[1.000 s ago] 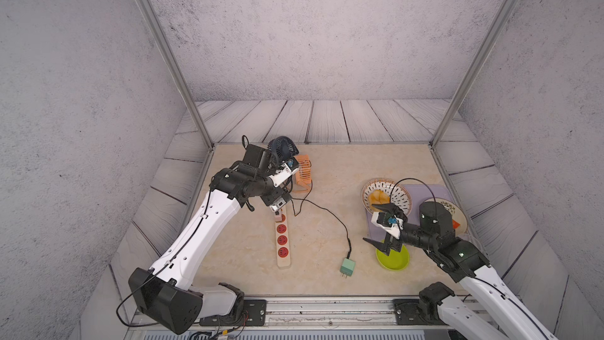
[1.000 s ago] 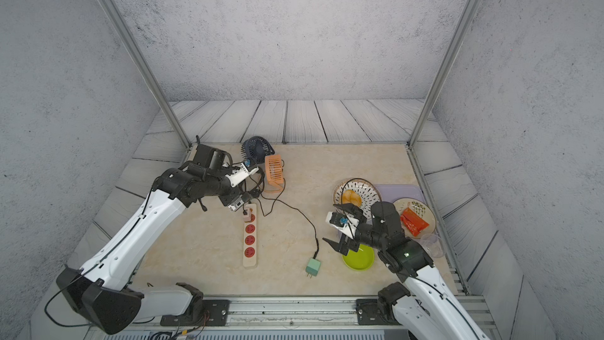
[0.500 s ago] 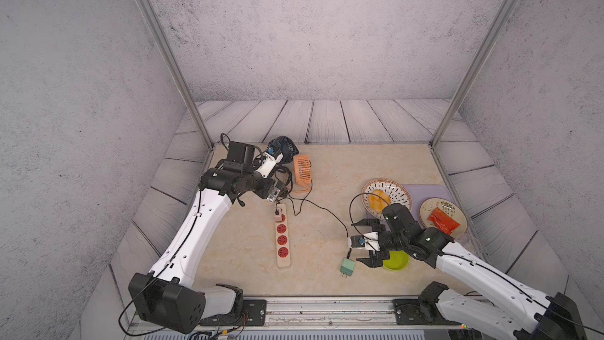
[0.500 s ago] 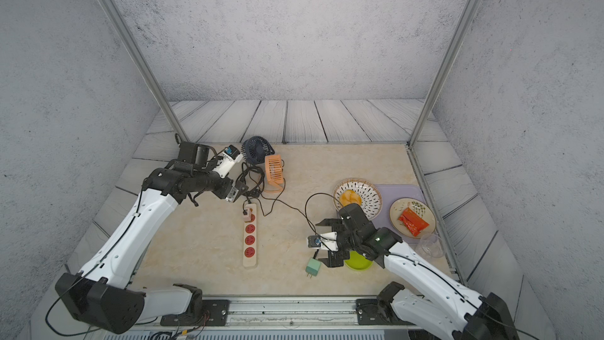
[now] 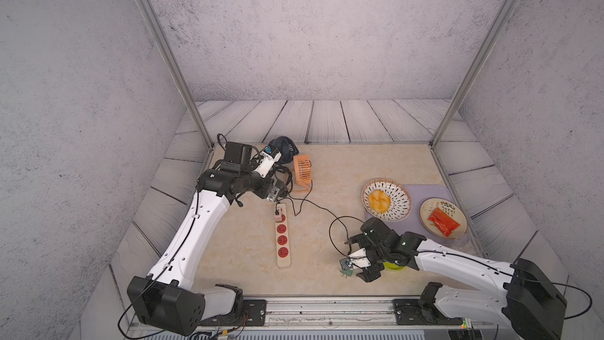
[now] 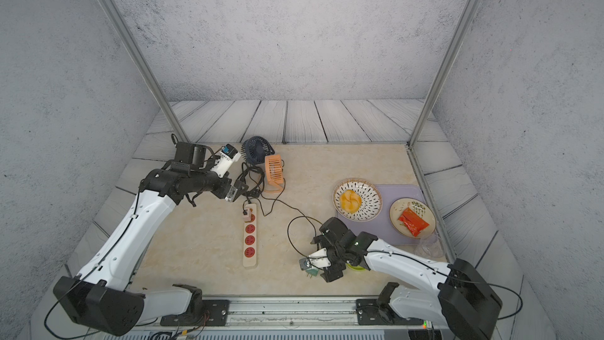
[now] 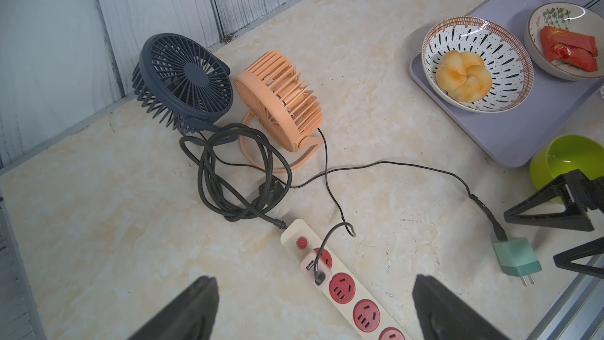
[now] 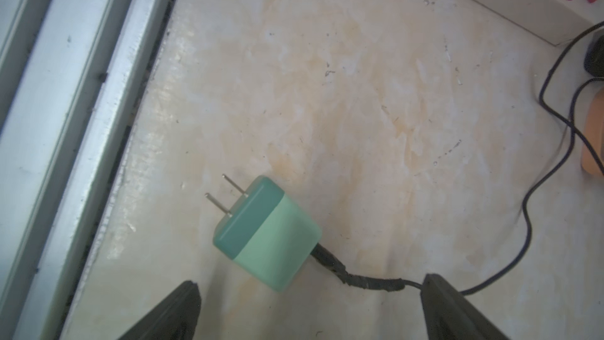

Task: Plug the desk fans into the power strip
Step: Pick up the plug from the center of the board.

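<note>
In a top view, the power strip [image 5: 282, 238] lies left of centre; the right gripper [image 5: 354, 260] hovers wide open, empty, over a green plug [image 5: 348, 271] near the front. Left wrist view: the left gripper [image 7: 313, 278], wide open and empty, above the strip's far end. Right wrist view: the plug lies flat; best to straddle its body squarely, clear of its cord [image 8: 376, 281].

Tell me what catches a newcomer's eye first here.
A green plug lies loose near the front edge of the table, under the open right gripper. Left of it runs a cream power strip with red sockets, one occupied; a dark fan and an orange fan stand at the back.
</note>
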